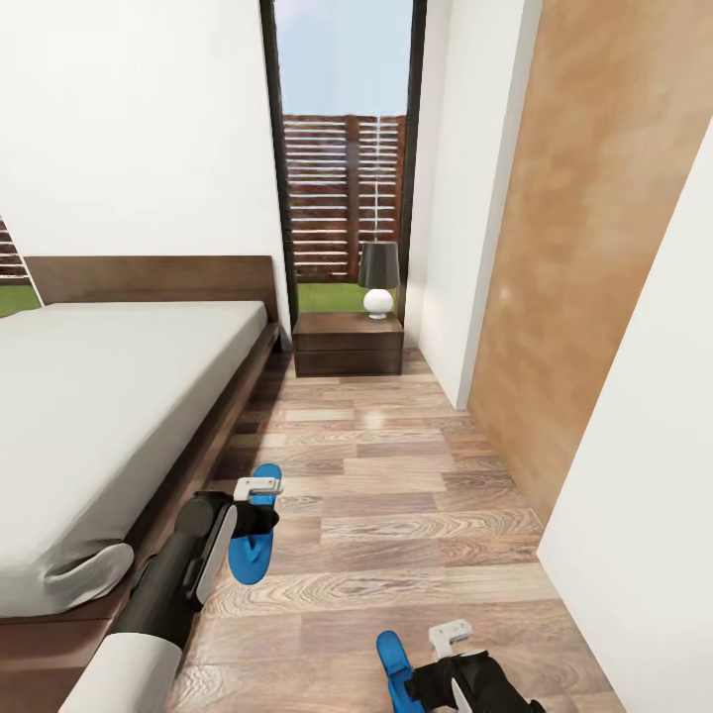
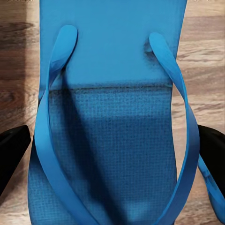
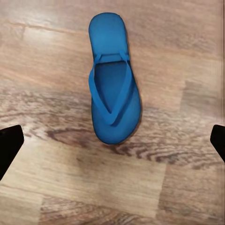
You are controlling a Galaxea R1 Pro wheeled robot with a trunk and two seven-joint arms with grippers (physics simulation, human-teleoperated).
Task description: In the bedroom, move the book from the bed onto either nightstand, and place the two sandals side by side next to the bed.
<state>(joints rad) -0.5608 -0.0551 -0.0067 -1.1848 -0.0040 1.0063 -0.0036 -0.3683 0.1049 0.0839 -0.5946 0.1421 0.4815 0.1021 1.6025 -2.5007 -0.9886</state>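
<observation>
Your left gripper holds one bright blue flat sandal above the wood-plank floor beside the large low bed with its pale-grey mattress; its fingers are closed on either side of the sole; your right gripper hangs wide open and empty above the second blue sandal, well apart from the first, so the pair isn't side by side yet; the dark-brown wooden nightstand waits ahead.

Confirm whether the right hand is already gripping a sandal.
No. The right hand hangs open above the sandal, which lies flat on the wood floor.
</observation>
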